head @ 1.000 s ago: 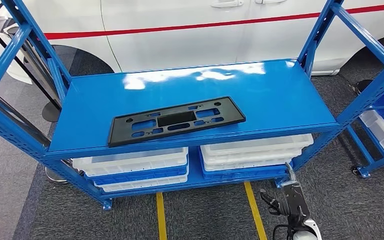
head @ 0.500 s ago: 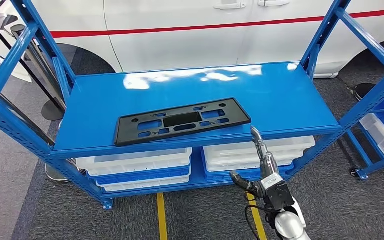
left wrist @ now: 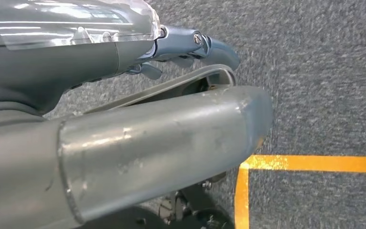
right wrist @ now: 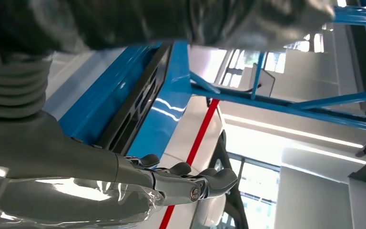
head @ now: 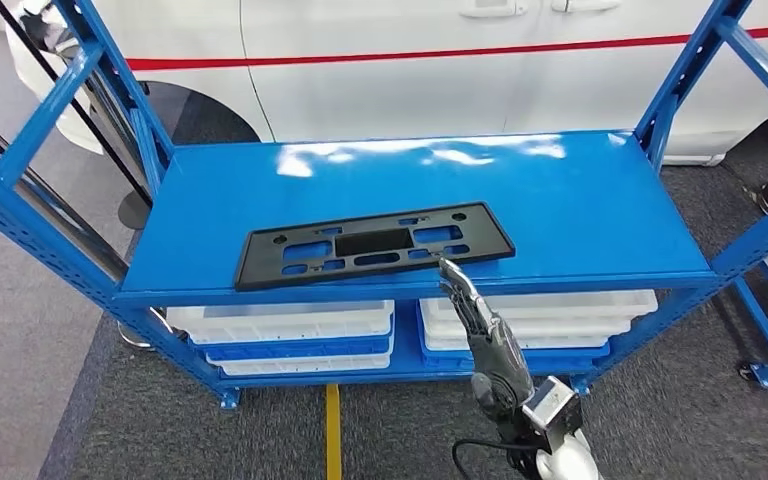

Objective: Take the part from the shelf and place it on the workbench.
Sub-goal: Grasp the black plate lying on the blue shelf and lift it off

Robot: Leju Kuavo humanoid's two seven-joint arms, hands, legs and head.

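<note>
The part (head: pixel 375 244) is lying flat near the shelf's (head: pixel 600 215) front edge. The right hand (head: pixel 482 325) is reaching up just below it, fingers extended, holding nothing. It should be sliding fingers under the near edge, thumb on top, gripping firmly before lifting level.

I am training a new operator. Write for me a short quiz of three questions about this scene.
1. True or false: the right hand already holds the black part.
2. On which level of the blue shelf does the part lie: A) top, B) bottom, C) floor?
3. What is stored under the top board?

Key: 1. False; its fingers reach toward the near edge and grip nothing. 2. A. 3. Stacked white trays.
</note>
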